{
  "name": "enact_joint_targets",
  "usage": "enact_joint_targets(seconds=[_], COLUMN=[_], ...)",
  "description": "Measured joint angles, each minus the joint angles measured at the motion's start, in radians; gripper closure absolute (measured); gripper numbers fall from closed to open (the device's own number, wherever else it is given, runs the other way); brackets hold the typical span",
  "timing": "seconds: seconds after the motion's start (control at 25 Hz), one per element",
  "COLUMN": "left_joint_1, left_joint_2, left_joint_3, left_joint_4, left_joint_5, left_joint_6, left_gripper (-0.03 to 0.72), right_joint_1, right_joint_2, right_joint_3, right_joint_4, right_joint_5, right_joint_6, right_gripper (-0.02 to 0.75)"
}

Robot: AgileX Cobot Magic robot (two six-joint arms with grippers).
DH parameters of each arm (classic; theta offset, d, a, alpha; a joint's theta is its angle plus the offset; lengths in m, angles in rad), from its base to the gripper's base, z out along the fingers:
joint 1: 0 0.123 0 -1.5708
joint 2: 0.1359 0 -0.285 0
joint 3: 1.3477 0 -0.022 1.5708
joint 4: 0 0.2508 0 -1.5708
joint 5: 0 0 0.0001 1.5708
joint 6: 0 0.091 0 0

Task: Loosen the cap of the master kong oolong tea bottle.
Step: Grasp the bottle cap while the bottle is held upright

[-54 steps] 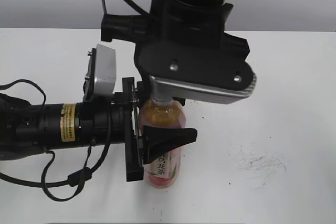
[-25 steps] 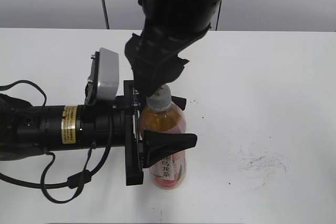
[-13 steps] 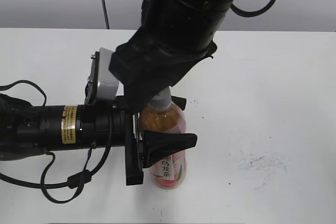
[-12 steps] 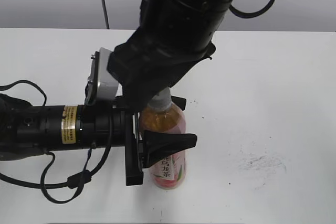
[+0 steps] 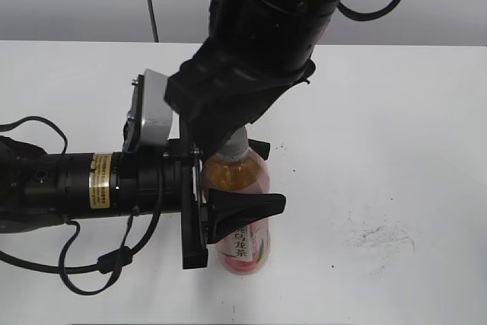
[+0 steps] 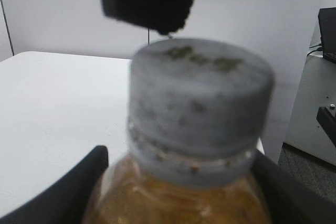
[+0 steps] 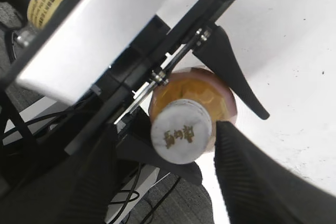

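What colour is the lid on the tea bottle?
The cap is white with dark markings on top, clearest in the right wrist view.

One master kong oolong tea bottle [image 5: 240, 215] stands on the one white table [image 5: 396, 150], near the front and slightly left of centre. It carries one cap [image 7: 181, 130], white with dark printing on top. Two arms are present: one lies low on the left and one comes down from the far side. That makes two grippers: the left gripper [image 5: 228, 188], with two dark fingers [image 5: 247, 205], one on each side of the bottle, and the right gripper [image 7: 168, 145], with two dark fingers [image 7: 247, 182] flanking the cap. One light grey camera housing [image 5: 152, 108] sits on the left arm.
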Motion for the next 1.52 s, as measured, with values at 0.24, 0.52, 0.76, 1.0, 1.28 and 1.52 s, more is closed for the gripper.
enact_joint_targets(seconds=[0.24, 0.52, 0.76, 1.0, 1.28, 1.52], left_joint_1=[0.0, 0.0, 0.0, 0.0, 0.0, 0.0], left_joint_2=[0.0, 0.0, 0.0, 0.0, 0.0, 0.0], left_joint_3=[0.0, 0.0, 0.0, 0.0, 0.0, 0.0], left_joint_4=[0.0, -0.001, -0.001, 0.002, 0.004, 0.004], left_joint_5=[0.0, 0.0, 0.0, -0.001, -0.001, -0.001], left_joint_6=[0.0, 0.0, 0.0, 0.002, 0.003, 0.003], left_gripper=[0.242, 0.242, 0.242, 0.242, 0.242, 0.242], right_joint_1=[0.0, 0.0, 0.0, 0.0, 0.0, 0.0], right_joint_2=[0.002, 0.044, 0.044, 0.044, 0.044, 0.046], right_joint_3=[0.0, 0.001, 0.002, 0.002, -0.008, -0.015], right_joint_4=[-0.012, -0.012, -0.029, -0.026, -0.025, -0.025], right_joint_5=[0.0, 0.0, 0.0, 0.0, 0.007, 0.014], right_joint_6=[0.0, 0.0, -0.107, -0.418, -0.945, -1.415], right_gripper=[0.27, 0.3, 0.463, 0.463, 0.463, 0.463])
